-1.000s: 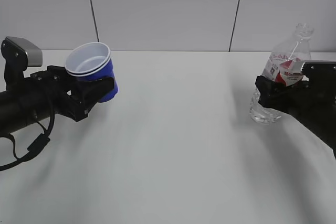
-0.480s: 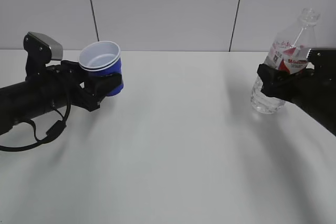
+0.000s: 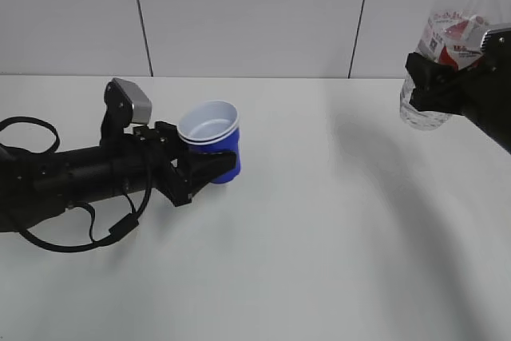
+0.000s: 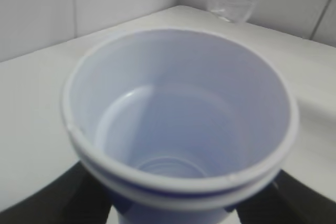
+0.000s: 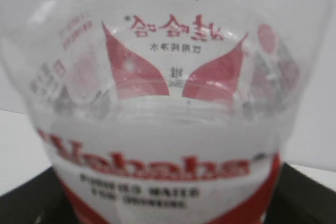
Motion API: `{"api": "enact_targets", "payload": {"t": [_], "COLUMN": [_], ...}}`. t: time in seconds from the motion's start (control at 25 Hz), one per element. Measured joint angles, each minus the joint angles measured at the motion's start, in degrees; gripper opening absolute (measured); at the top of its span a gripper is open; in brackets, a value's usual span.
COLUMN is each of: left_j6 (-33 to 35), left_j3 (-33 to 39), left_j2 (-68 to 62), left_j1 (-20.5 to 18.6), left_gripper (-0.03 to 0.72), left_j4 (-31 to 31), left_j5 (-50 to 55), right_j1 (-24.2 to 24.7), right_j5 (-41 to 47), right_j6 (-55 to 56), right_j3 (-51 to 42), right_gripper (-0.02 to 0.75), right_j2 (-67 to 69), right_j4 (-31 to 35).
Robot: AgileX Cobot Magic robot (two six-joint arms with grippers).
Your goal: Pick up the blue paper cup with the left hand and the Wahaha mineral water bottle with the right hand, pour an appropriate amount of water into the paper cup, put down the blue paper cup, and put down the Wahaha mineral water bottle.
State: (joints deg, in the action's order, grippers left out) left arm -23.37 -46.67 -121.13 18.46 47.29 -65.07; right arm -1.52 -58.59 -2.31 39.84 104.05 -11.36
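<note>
My left gripper (image 3: 204, 172) is shut on the blue paper cup (image 3: 214, 143) and holds it upright just above the table, left of centre. The cup's white inside (image 4: 178, 114) fills the left wrist view and looks empty. My right gripper (image 3: 435, 85) is shut on the Wahaha mineral water bottle (image 3: 444, 57) and holds it high at the upper right, nearly upright, its top cut off by the frame edge. Its red-and-white label (image 5: 168, 171) fills the right wrist view. The water (image 3: 421, 109) shows as clear liquid in the bottle's lower part.
The white table (image 3: 319, 229) spreads between both arms. A light wall (image 3: 247, 13) with dark vertical seams stands behind it. The left arm's black cable (image 3: 72, 237) loops over the table at the left.
My left gripper has carried the cup right and down towards the table's middle. My right gripper has lifted the bottle up and slightly right, off the table.
</note>
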Motion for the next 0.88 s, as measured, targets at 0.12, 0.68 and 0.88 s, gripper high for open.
{"api": "enact_targets", "payload": {"t": [0.12, 0.68, 0.88], "left_j6": [-2.1, -7.2, -7.4], "left_j3": [-0.8, -7.3, -7.6], "left_j2": [0.0, -0.1, -0.1], "left_j1": [2.3, 8.5, 8.6], "left_gripper": [0.491, 0.491, 0.491], "left_j4": [2.2, 4.3, 4.4], "left_j5": [-0.2, 0.6, 5.2], "right_j1": [0.0, 0.0, 0.0], "right_j5": [3.1, 7.4, 7.4], "right_j6": [-1.5, -21.4, -28.0], "right_j3": [2.7, 4.9, 4.9], "right_gripper": [0.494, 0.493, 0.493], "right_j2": [-0.5, -0.5, -0.5], "right_j4": [-1.5, -9.9, -14.7]}}
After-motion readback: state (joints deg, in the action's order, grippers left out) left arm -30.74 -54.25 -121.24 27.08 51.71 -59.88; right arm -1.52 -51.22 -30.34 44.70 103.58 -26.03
